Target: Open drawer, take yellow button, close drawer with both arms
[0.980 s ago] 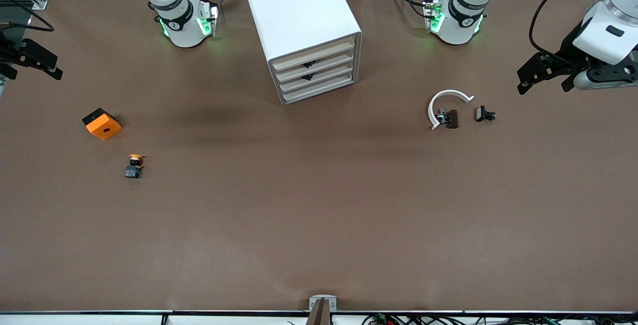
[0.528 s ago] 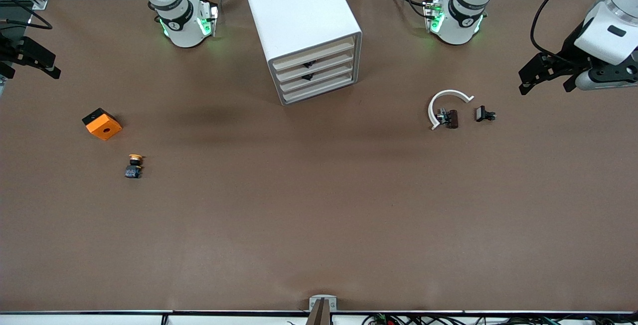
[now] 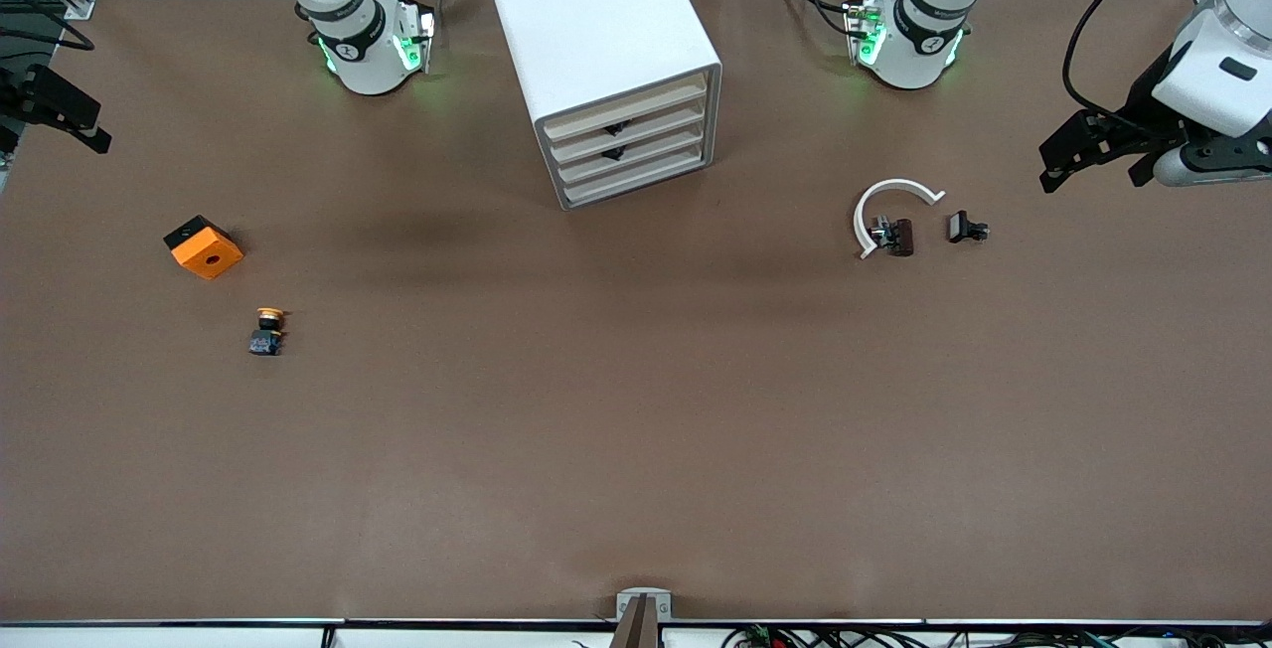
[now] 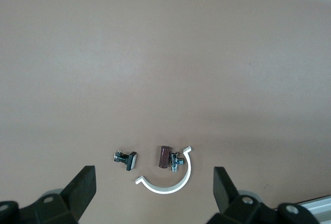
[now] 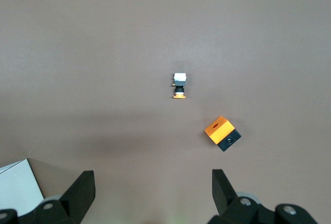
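The button [image 3: 266,332], orange cap on a dark body, lies on the table toward the right arm's end; it also shows in the right wrist view [image 5: 179,86]. The white drawer cabinet [image 3: 606,62] stands between the arm bases, all its drawers [image 3: 631,153] shut. My right gripper [image 3: 50,136] hangs open and empty over the table's edge at its end, well apart from the button; its fingers [image 5: 83,190] stand wide. My left gripper [image 3: 1090,174] hangs open and empty over its end of the table, fingers [image 4: 83,188] wide.
An orange square block [image 3: 203,246] sits beside the button, farther from the camera. A white C-shaped ring [image 3: 887,206], a brown part [image 3: 899,237] and a small black clip [image 3: 966,228] lie toward the left arm's end, also in the left wrist view [image 4: 165,185].
Both grippers have drifted a little outward toward their own table ends, the right one also upward in the front view. Nothing on the table has moved.
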`<state>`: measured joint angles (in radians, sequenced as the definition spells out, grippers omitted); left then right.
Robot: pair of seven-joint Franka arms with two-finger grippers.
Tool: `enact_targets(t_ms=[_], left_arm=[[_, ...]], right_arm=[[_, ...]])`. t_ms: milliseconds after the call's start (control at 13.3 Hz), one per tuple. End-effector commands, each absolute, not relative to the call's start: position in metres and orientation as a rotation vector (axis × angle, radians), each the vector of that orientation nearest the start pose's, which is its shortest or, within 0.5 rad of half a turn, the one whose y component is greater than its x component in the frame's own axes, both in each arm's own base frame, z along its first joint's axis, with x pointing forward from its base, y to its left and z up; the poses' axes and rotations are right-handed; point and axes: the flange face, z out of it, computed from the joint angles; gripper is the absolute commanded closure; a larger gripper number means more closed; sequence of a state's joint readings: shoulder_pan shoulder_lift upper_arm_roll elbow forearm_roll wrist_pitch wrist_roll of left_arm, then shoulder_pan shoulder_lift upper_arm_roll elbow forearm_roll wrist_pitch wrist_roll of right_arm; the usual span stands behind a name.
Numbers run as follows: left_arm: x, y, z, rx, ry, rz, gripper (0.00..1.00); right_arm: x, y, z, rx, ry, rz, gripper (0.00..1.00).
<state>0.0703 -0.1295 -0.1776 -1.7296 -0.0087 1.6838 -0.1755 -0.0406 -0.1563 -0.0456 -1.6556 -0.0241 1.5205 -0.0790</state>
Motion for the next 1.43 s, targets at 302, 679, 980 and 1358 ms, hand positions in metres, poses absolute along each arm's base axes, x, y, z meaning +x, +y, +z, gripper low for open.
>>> enact_targets(t_ms=[302, 679, 980, 1358], left_arm=[[0.5214, -0.0607, 0.6343, -3.118, -0.108, -0.127, 0.0], [0.5179, -0.0614, 0.6323, -3.126, -0.109, -0.082, 0.0], [0.518, -0.0613, 0.6331, -3.125, -0.097, -0.084, 0.0], [0.5135, -0.0644, 0.6352, -3.121, -0.086, -0.068, 0.0]], right_arm=[[0.4946, -0.0465, 0.6723, -3.164, 0.017, -0.043, 0.0], [0.4939, -0.0464, 0.6743, -3.164, 0.017, -0.048, 0.0], [0.4942, -0.0465, 0.676, -3.164, 0.015, -0.058, 0.0], [0.4942, -0.0449, 0.6782, -3.165, 0.013, -0.065, 0.0]])
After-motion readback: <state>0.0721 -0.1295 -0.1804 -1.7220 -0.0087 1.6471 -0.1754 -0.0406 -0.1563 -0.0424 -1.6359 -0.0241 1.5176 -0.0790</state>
